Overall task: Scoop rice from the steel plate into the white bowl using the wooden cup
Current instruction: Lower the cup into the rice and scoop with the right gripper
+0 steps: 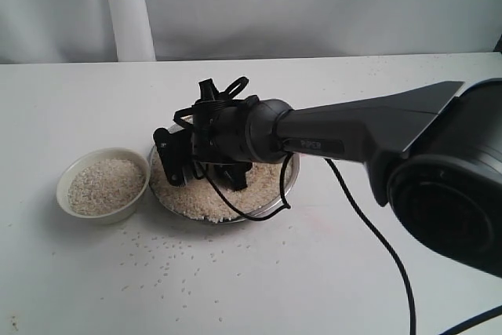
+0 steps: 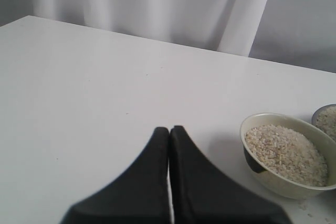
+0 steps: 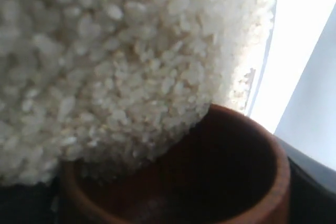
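Right pincer [image 1: 202, 170] clamped on wooden cup [image 3: 226, 182], mouth against rice [image 3: 105, 66] in steel plate [image 1: 288, 184] | left pincer [image 2: 169, 130] closed, empty

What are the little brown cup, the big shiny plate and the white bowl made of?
The small reddish-brown cup looks like polished wood: warm colour, glossy rim. The wide grey plate seems metal, probably steel: its thin rim gleams. The round cream-white bowl is likely glazed ceramic: smooth, thick sides.

Matte black arm [image 1: 353, 127], trailing black cable [image 1: 375, 227]
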Tool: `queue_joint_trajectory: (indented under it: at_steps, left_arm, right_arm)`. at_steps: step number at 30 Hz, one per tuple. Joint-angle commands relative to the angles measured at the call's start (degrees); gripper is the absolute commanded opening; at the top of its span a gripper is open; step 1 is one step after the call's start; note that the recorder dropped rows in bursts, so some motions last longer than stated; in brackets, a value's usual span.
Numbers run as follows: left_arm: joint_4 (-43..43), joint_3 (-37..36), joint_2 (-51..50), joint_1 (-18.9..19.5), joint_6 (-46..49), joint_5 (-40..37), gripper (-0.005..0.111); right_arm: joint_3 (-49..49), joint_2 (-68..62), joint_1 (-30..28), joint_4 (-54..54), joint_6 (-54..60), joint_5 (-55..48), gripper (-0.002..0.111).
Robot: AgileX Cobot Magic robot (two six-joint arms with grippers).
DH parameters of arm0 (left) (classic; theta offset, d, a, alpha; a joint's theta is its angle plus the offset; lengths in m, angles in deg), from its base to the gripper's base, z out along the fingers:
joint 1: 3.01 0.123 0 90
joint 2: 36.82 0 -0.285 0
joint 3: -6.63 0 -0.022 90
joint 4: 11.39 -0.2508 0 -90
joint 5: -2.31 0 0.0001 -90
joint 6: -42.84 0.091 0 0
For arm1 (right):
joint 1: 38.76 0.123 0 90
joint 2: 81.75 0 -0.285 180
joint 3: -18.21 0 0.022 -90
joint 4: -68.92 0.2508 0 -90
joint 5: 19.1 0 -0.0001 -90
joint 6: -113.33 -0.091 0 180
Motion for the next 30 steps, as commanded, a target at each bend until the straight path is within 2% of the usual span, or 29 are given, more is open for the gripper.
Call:
queue_joint_trajectory:
  at_steps: [1, 30]
  left_arm:
    - [0.3, 0.0, -0.4, -0.1, -0.1, 0.4, 0.000]
    - [0.3, 0.0, -0.4, -0.1, -0.1, 0.4, 0.000]
  right_arm:
    - [-0.3, 1.2, 0.4, 6.7, 2.3, 2.0, 0.000]
    - [-0.3, 2.5, 0.1, 20.3, 3.1, 5.5, 0.000]
